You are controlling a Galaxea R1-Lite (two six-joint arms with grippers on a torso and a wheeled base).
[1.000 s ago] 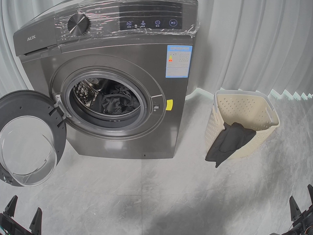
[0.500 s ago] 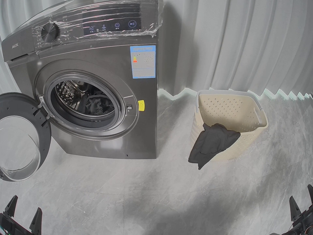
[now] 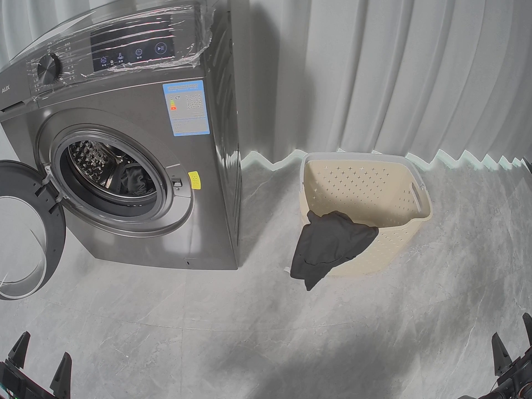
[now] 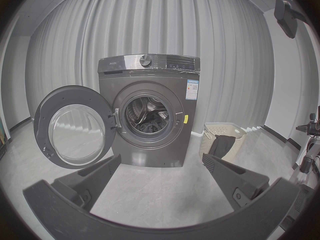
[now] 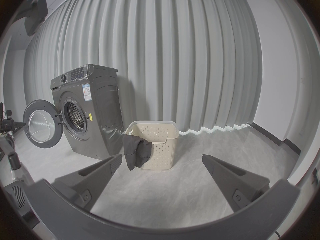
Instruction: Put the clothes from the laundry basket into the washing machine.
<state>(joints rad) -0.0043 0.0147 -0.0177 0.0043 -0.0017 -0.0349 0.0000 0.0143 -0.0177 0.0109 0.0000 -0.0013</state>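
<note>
Clothes are lying in two places. One dark garment (image 3: 328, 245) is hanging over the near rim of the laundry basket (image 3: 354, 155), with its loose end trailing down the outer wall toward the floor. More dark clothing (image 3: 132, 179) is sitting inside the drum of the washing machine (image 3: 216, 156), whose door (image 3: 55, 239) is standing wide open.

Change over the last second: the head view is panning. The machine is sliding toward the left edge of that view and the basket is coming toward its centre. Machine, basket and garment are keeping their own places on the floor. Judgement: the robot is turning to face the basket for the next pick, and the hanging garment is not yet loaded.

Left gripper (image 3: 44, 346) and right gripper (image 3: 511, 328) are waiting low, well apart from the basket, fingers spread and holding nothing.

Markings: a blue-bordered label (image 3: 187, 108) with coloured rating bars is showing on the front panel. A small yellow sticker (image 3: 194, 180) is sitting beside the door latch. Lit icons are glowing on the control panel (image 3: 133, 51) under plastic film. The small print is too fine to read.
</note>
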